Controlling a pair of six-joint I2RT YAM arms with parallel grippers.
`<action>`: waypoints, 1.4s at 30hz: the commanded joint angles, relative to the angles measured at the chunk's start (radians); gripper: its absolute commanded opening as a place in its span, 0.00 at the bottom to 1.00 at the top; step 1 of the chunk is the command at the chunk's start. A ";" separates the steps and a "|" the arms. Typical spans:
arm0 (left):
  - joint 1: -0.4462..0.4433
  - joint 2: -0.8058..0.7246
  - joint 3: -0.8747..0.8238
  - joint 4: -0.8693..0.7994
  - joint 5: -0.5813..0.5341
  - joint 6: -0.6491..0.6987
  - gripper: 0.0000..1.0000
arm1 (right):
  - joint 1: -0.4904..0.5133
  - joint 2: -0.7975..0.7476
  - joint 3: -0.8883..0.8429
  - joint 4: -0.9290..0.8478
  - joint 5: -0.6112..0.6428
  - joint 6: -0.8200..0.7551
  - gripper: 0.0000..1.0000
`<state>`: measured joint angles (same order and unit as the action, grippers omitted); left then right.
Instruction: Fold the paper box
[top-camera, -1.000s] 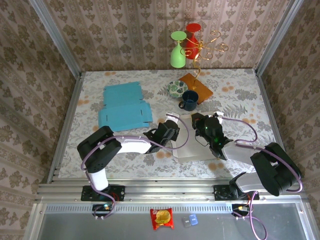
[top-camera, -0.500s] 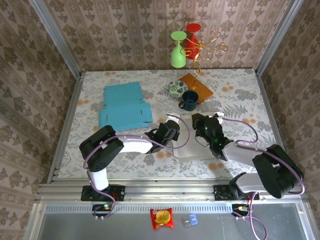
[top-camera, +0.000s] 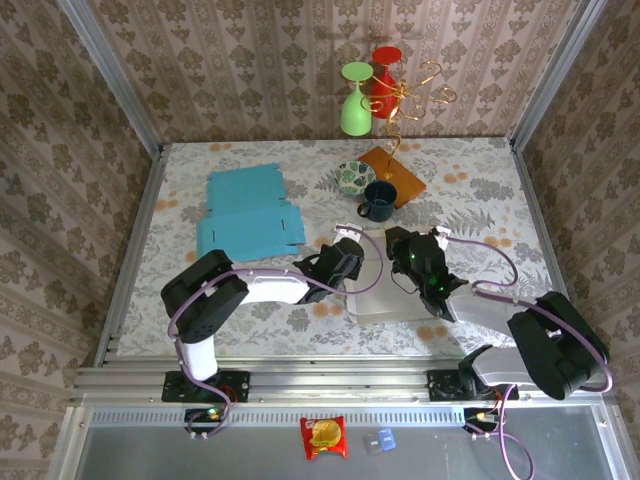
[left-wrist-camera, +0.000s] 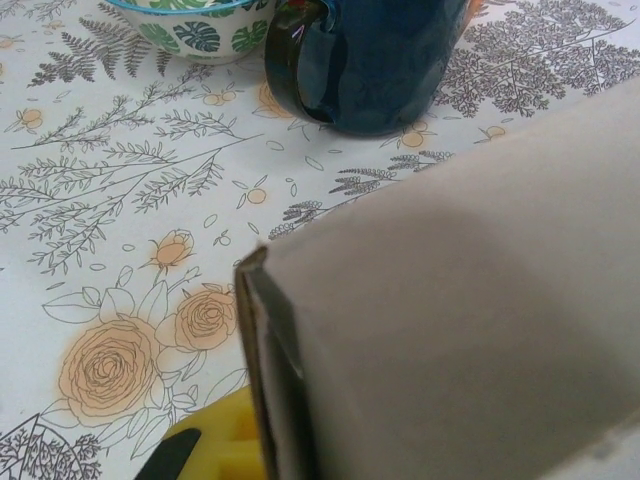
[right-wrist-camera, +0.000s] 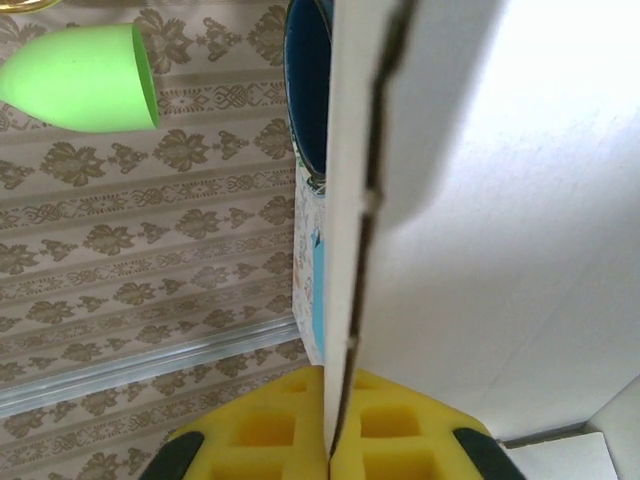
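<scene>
White card of the paper box (top-camera: 385, 295) is lying on the counter (top-camera: 480, 190) between your arms. You are edging the left gripper (top-camera: 347, 248) forward, clamped again on its raised left wall, while the right gripper (right-wrist-camera: 328, 445) is pinching another wall upright, so the sides are forming. No print is showing.

Left tool (top-camera: 346, 252) is clamped on box (top-camera: 388, 296) wall.

The paper box (top-camera: 382, 296) is white, the flat cardboard (top-camera: 248, 215) turquoise, the mug (top-camera: 379, 200) dark blue, the bowl (top-camera: 350, 177) green-leafed, the bench (top-camera: 480, 190) floral.
</scene>
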<state>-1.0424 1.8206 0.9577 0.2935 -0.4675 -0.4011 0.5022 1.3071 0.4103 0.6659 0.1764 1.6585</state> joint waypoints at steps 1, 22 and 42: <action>0.004 -0.004 0.032 -0.061 -0.054 -0.012 0.00 | 0.018 -0.049 0.017 -0.121 -0.021 -0.003 0.20; 0.201 -0.229 -0.018 -0.103 0.360 0.076 0.00 | -0.415 -0.392 0.516 -1.016 -0.495 -0.709 0.79; 0.640 -0.257 -0.043 -0.110 1.336 -0.063 0.00 | -0.544 -0.143 0.702 -0.849 -0.987 -1.040 0.50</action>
<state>-0.4419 1.5440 0.9085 0.1959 0.6399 -0.4110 -0.0395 1.1580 1.0489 -0.2684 -0.6498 0.6987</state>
